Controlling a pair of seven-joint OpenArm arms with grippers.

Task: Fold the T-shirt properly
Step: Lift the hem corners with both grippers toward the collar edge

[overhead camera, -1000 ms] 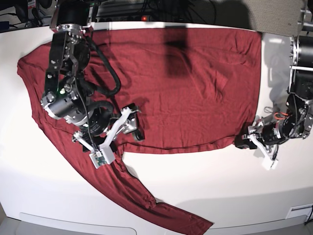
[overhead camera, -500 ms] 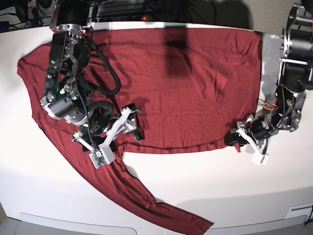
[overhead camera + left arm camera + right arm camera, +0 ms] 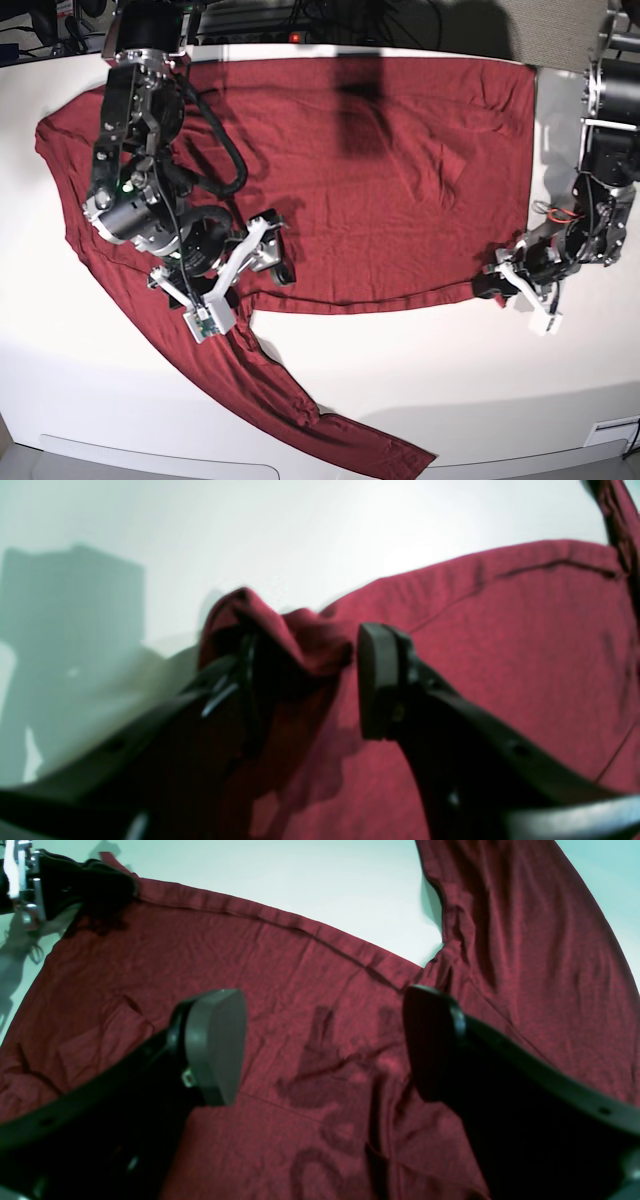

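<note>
The maroon T-shirt (image 3: 380, 170) lies spread flat on the white table, one long sleeve (image 3: 270, 380) trailing toward the front edge. My left gripper (image 3: 488, 284) is at the hem's right corner. In the left wrist view its fingers (image 3: 377, 680) stand apart, with the bunched corner of the T-shirt (image 3: 280, 635) draped over one finger and a small gap to the other pad, so my left gripper (image 3: 307, 670) is open. My right gripper (image 3: 275, 250) hovers wide open well above the T-shirt (image 3: 300, 990), where the sleeve meets the hem, and my right gripper (image 3: 322, 1040) holds nothing.
Bare white table (image 3: 420, 380) lies in front of the hem and to the right of the shirt. Cables and equipment (image 3: 300, 20) line the back edge. The right arm's body (image 3: 135, 150) stands over the shirt's left part.
The left gripper pushed in to the hem's right corner, then drew back slightly to the right with fabric bunched on one finger. The right arm has not moved.
</note>
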